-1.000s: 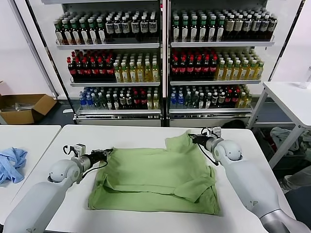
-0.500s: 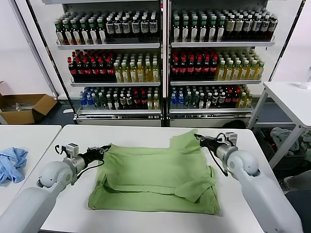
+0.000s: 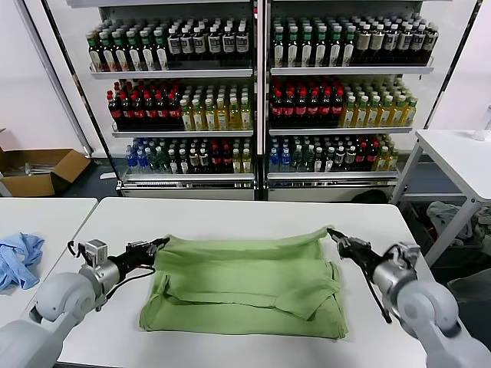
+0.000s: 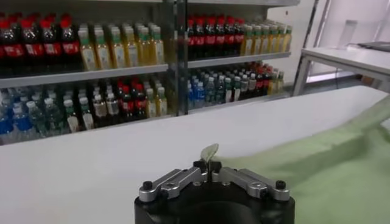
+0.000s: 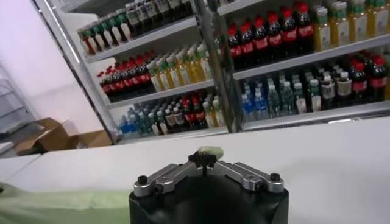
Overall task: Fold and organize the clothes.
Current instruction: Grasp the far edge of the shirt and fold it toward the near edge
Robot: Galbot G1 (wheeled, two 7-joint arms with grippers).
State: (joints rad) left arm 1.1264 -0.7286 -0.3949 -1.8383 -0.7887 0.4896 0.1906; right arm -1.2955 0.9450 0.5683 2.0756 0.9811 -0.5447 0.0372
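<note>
The shirt's far edge has been carried nearward. The left end effector (image 3: 157,246) and right end effector (image 3: 335,234) are each clenched on a corner of the shirt (image 3: 245,284), spread mid-tabletop (image 3: 230,215). Corners should be lowered level, kept taut.

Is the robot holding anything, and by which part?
Yes: the green shirt, pinched at its two far corners, one by the left gripper, one by the right gripper.
</note>
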